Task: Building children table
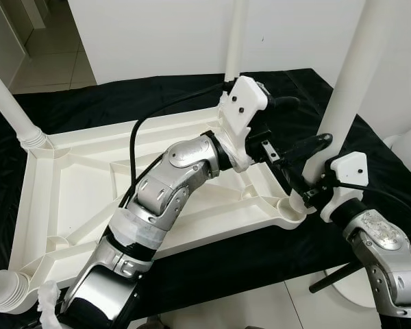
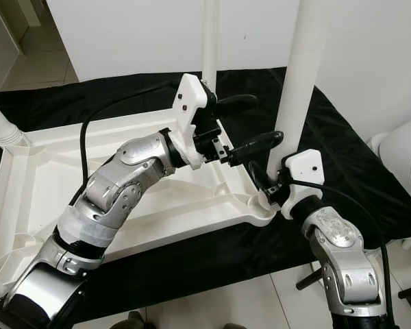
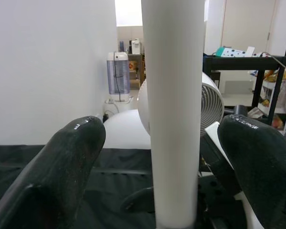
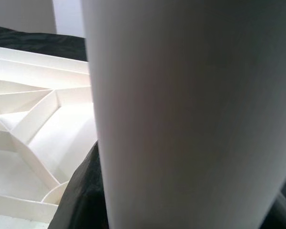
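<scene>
Four white legs stood up from the corners of an upturned white tabletop (image 1: 82, 199) that lay on a black cloth (image 1: 246, 253). From the head cameras, the near right leg (image 1: 349, 89) rose from the tabletop's near right corner. The left gripper (image 1: 303, 125) reached across the tabletop to that leg, its jaws spread, the leg still just beyond its black fingertips. The right gripper (image 2: 268, 184) sat low at the base of the same leg, close against it; I could not tell whether its jaws were spread or pressed together.

From the left wrist, the leg (image 3: 174, 109) stood upright just beyond the two black fingers (image 3: 62, 171), with a gap on both sides. A white fan (image 3: 212, 112) stood behind the leg.

From the right wrist, the leg (image 4: 190, 114) loomed very close, with the tabletop's ribbed underside (image 4: 33, 124) beside it.
</scene>
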You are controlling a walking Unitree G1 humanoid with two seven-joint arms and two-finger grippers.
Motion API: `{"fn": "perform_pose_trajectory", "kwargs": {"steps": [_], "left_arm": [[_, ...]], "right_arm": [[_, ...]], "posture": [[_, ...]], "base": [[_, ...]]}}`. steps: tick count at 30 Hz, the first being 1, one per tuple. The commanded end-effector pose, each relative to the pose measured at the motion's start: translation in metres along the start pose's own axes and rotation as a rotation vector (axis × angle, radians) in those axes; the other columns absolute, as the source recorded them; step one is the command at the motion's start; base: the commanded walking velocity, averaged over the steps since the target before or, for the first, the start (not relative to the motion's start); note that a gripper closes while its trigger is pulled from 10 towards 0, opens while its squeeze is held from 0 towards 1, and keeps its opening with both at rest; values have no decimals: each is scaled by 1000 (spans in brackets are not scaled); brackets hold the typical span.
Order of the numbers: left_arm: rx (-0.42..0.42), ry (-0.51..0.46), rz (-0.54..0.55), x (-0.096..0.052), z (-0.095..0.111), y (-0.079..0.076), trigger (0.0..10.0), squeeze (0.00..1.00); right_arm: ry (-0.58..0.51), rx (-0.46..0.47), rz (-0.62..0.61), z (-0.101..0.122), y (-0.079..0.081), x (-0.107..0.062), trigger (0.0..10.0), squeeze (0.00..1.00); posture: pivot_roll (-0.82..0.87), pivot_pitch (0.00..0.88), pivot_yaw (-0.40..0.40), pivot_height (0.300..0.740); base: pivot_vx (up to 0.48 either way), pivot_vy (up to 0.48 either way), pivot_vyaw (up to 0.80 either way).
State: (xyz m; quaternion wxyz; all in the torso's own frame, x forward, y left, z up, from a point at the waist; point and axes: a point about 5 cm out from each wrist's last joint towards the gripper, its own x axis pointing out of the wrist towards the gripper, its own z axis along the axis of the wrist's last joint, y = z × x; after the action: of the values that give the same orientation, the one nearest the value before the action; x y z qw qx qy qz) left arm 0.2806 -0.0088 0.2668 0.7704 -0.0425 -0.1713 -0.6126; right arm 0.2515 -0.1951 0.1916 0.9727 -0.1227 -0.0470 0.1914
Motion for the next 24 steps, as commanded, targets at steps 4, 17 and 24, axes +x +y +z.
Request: {"fn": "perform_pose_trajectory", "kwargs": {"steps": [4,17,24], "left_arm": [[26,-12,-255,1,11,-14,10000,0],[-33,-35,-275,14,22,-17,10000,0],[-164,-56,-344,15,29,-21,10000,0]], "right_arm": [[42,-71,115,3,4,5,10000,0],[101,-116,313,6,16,7,10000,0],[129,-146,359,6,15,7,10000,0]], "posture": [[-21,3,32,740],[-18,5,26,740],[-22,7,29,740]], "base": [[0,0,0],[0,0,0],[0,0,0]]}}
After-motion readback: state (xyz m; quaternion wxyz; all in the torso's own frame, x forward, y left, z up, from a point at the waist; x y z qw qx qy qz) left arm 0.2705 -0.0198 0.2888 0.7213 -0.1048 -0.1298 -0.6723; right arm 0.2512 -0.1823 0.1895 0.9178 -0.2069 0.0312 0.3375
